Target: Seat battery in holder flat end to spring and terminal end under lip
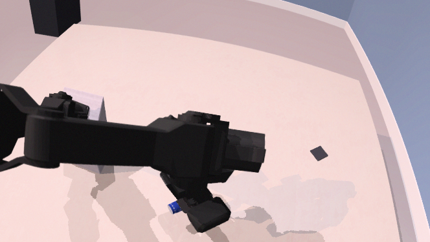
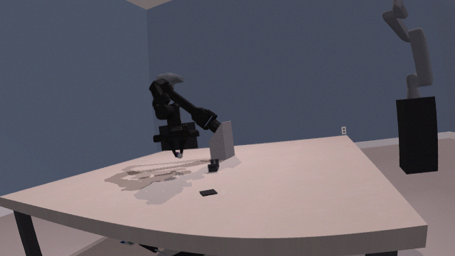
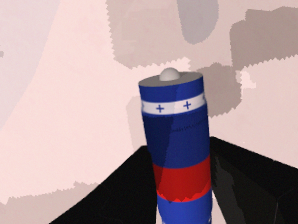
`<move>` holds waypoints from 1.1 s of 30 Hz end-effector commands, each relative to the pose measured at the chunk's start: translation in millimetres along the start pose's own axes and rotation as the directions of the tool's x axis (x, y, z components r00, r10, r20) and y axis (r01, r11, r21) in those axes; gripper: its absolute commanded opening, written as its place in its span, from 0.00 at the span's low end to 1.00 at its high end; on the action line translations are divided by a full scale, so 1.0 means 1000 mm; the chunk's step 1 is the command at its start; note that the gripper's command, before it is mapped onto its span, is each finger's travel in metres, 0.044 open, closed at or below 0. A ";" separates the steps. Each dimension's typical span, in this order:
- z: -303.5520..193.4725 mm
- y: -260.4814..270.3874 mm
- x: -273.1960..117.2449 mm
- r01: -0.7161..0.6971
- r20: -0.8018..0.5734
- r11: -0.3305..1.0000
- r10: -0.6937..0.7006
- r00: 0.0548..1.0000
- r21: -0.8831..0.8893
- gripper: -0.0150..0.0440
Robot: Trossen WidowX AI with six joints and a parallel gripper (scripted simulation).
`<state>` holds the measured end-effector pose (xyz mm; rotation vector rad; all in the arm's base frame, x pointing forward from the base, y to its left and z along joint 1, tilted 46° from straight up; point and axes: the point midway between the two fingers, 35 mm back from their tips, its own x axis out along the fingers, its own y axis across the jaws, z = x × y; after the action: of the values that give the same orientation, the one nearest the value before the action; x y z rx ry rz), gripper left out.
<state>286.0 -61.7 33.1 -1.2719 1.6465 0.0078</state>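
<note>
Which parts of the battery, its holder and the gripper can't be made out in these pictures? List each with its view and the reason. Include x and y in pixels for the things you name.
- Battery's (image 3: 181, 145) flat end: wrist view, cut off by the bottom edge.
- Gripper's (image 3: 181, 175) fingertips: exterior view, too small and dark.
- Holder's spring and lip: exterior view, too small; wrist view, outside the frame.

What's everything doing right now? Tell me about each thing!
End effector: shut on the battery.
Battery: gripped, off the table.
Small black piece, maybe the holder: on the table, no battery seen in it.
Black square: lying flat.
Grey block: standing.
Pale arm: raised.
</note>
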 end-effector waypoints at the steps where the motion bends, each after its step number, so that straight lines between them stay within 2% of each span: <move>1: 0.014 0.007 -0.003 -0.004 0.008 0.970 0.006 1.000 -0.242 0.37; 9: 0.036 0.025 -0.008 0.001 0.014 0.739 0.012 1.000 -0.673 0.37; 18: 0.059 0.047 -0.014 0.013 0.017 0.276 0.014 1.000 -0.961 0.37; 25: 0.074 0.066 -0.018 0.019 0.017 -0.148 0.015 1.000 -0.989 0.37; 33: 0.089 0.088 -0.021 0.022 0.014 -0.592 0.018 1.000 -0.805 0.37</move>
<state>282.9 31.0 -35.5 -2.5074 1.2591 2.0589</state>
